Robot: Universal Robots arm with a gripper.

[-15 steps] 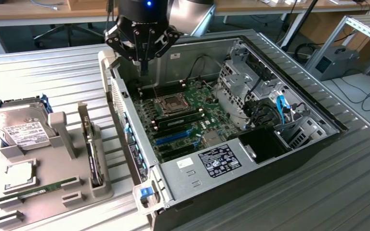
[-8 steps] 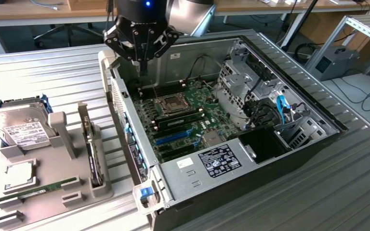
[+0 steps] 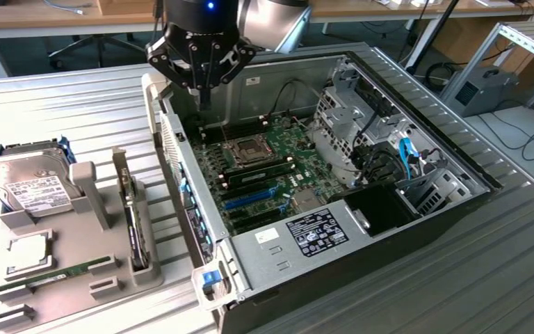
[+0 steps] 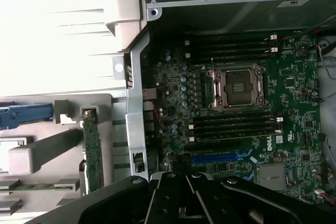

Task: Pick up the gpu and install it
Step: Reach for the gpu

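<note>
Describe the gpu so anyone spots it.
On the exterior view's left, beside the open case, lies a grey holder. The gpu stands on edge in the slot nearest the case. Unlike the boxy drive and low RAM stick, it's tall and thin.

We saw a ribbed table of dull grey metal (image 3: 72,111), its slats smooth with a faint sheen. The open computer case of bare grey sheet metal (image 3: 248,261) looked matt and lightly brushed. Its green circuit-board motherboard (image 3: 286,149) had a satin, lacquered look, studded with shiny metal parts. The pale grey plastic holder (image 3: 72,299) appeared matt and smooth. The thin green circuit-board gpu (image 3: 138,229) had a silver metal bracket. The silver metal hard drive (image 3: 28,182) gleamed softly under a white paper label. The black gripper (image 3: 202,103) looked semi-gloss; we could not tell whether it was plastic or coated metal.
</note>
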